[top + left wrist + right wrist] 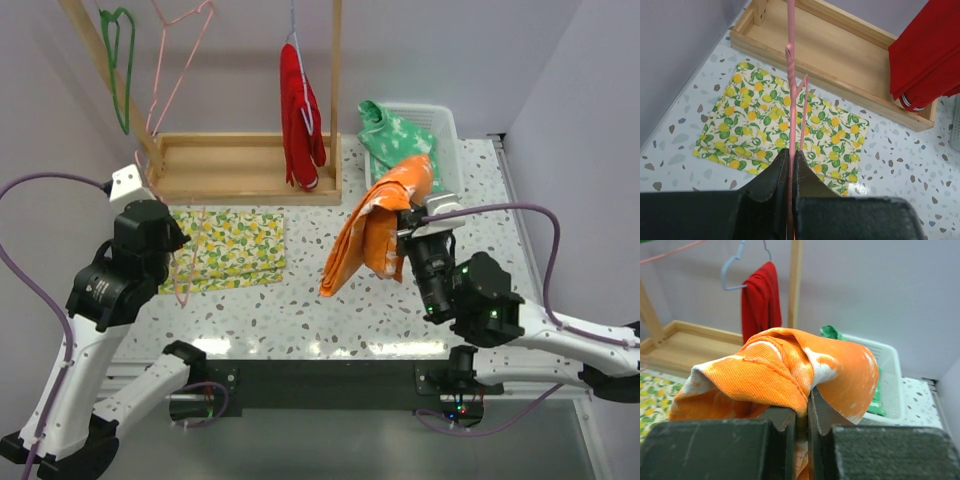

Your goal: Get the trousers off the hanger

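Just short of the white basket [448, 130], the right gripper [405, 232] pinches the orange trousers [375, 225] aloft, the left gripper [791, 157] clamps the pink hanger [790, 75]; clear the rim before releasing.

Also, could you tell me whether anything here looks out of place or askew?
Only mildly: the green trousers bulge over the left rim of the white basket instead of lying fully inside. Nothing looks spilled or damaged.
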Robot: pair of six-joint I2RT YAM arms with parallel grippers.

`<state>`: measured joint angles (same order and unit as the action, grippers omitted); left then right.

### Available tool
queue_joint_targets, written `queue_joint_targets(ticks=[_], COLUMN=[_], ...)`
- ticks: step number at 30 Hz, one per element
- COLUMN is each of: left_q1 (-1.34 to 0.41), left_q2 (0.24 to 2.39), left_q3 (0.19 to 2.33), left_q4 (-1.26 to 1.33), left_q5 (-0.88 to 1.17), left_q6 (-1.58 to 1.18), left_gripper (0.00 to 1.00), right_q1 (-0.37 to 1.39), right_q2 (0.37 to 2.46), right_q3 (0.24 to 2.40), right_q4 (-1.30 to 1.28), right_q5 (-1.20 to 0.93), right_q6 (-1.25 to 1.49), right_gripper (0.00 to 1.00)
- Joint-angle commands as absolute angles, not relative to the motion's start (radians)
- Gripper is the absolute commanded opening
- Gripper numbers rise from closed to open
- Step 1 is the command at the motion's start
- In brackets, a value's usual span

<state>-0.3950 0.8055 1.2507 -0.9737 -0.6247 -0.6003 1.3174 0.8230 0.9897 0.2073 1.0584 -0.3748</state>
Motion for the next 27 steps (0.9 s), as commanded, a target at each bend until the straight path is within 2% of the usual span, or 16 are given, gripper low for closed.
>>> queue_joint_targets(ticks=[1,3,5,9,18,23,27], left_q1=[-0.397,-0.397,-0.397,-0.399,-0.397,-0.397,-0.397], left_q2=[0.83,0.847,0.864,0.9,0.983,1.02,1.032], left_q3=[1.318,1.339,1.354,1.382,1.407,1.41,1.417], left_q4=[-0.867,-0.842,-0.825,-0.776,-0.652,-0.594,-0.589], left_q5=[-0.575,-0.558,-0.552,-0.537,-0.552,-0.512,-0.511], left_q6=[-0.532,-0.519,-0.499,-0.469,-0.423,-0.428,-0.419], left_gripper=[0.0,0.0,0.0,0.0,0.0,0.0,0.0], right_q1=[1.31,1.263,1.183,1.048,0.734,0.589,0.535], right_q2=[0.894,0.96,1.004,1.028,1.23,1.514,1.8], right_q3=[0.974,0.976,1.0,1.038,1.155,1.301,1.492], right_q4=[0.671,0.788,0.787,0.594,0.502,0.499,0.517], right_q5=[1.198,1.25,1.279,1.302,1.068,1.046,1.066], right_q6=[-0.61,-0.673,-0.622,-0.436,-0.4,-0.269,-0.281], right_gripper=[0.0,0.0,0.0,0.0,0.0,0.0,0.0])
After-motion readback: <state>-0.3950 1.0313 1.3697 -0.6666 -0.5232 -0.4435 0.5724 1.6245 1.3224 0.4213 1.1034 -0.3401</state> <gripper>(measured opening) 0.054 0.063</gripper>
